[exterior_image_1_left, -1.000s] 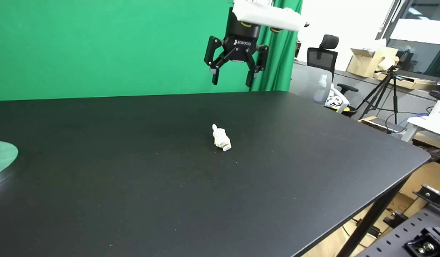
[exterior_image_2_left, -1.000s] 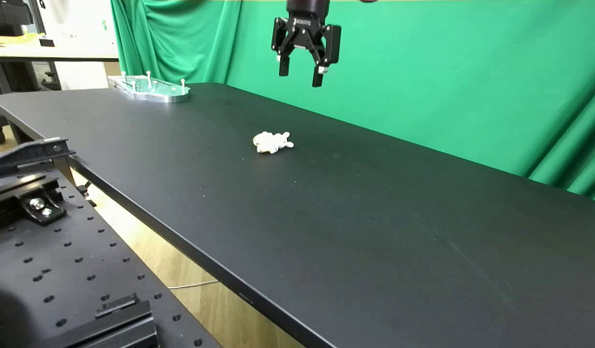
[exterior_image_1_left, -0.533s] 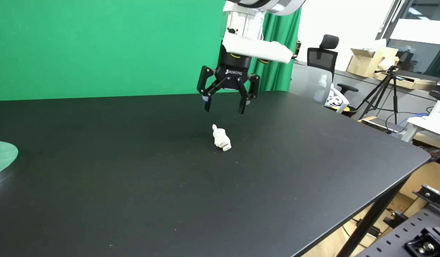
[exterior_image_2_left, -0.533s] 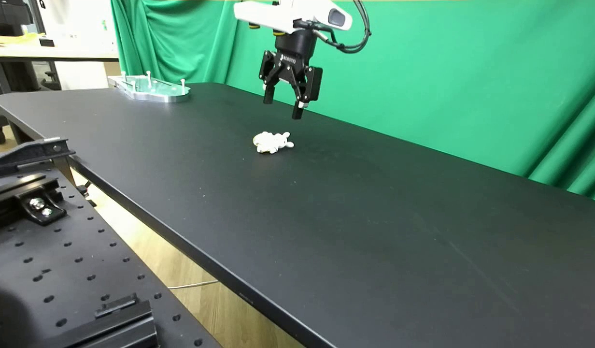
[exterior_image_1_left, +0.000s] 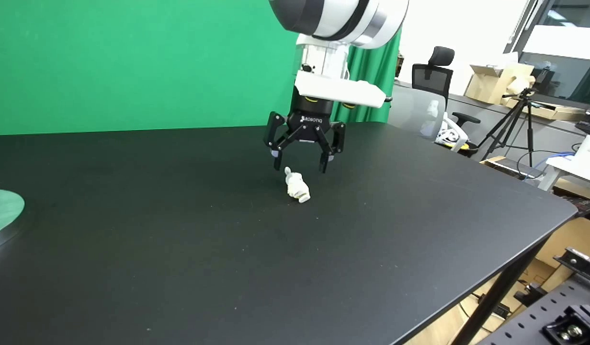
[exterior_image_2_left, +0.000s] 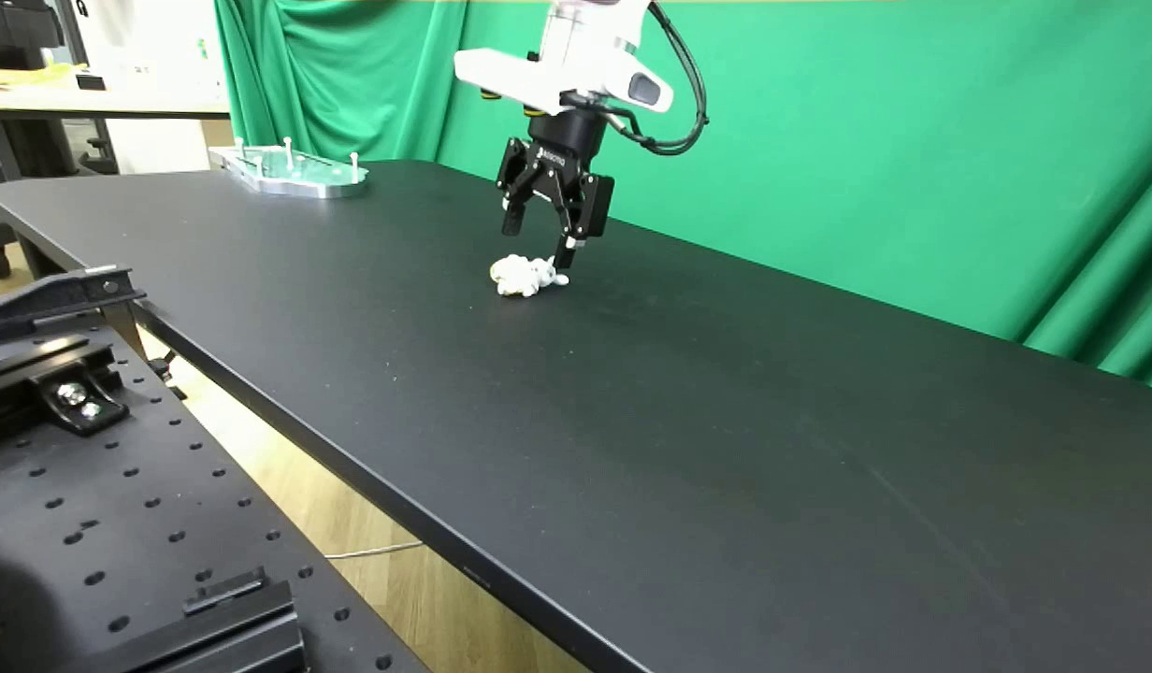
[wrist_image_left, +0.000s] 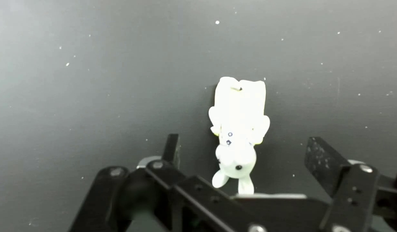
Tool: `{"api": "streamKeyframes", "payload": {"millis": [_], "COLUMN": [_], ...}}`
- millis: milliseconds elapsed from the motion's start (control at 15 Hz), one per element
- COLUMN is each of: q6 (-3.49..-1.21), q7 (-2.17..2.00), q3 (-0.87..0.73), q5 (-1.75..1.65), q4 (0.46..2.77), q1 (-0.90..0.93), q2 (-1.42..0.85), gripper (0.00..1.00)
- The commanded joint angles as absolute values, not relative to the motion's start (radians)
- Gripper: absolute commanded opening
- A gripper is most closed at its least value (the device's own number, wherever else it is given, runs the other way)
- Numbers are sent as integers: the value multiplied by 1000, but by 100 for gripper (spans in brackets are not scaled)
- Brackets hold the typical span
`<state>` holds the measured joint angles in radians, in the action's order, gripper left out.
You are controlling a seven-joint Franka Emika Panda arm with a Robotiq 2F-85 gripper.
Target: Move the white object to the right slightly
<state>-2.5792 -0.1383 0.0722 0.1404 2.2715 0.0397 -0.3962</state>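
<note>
Black tabletop (exterior_image_1_left: 189, 268) and green backdrop (exterior_image_1_left: 132, 62) form the work area. On the tabletop lies the white object (wrist_image_left: 238, 119), shaped like a small figurine; in the wrist view its two ear-like projections point toward the gripper (exterior_image_1_left: 300, 168) and its body extends away from it. Gripper state: wide, holding nothing. The fingers (wrist_image_left: 325, 164) stand one on each side of the head end, with a gap at both sides in the wrist view. Contact between fingers and tabletop cannot be confirmed.

Progress (judged): approach nearly complete; grasp not yet made; rightward move not yet made.

Remaining steps (judged):
1. Lower and advance the gripper until the fingers straddle the body.
2. Narrow the fingers onto the white object.
3. Shift it slightly to the right.
4. Release and retract.

Note: the viewpoint for "right" is not shown; confirm direction first. Caution: a grip on the head alone may let the body swivel
</note>
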Motion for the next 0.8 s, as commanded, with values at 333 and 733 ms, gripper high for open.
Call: {"api": "streamKeyframes", "payload": {"millis": [333,733], "q6": [-2539,-2526], "q7": [-122,-99], "q3": [69,71], "q5": [168,176], "q4": [2217,2214], "q1": [24,14], "q2": [-451,-443], "gripper": [45,7]}}
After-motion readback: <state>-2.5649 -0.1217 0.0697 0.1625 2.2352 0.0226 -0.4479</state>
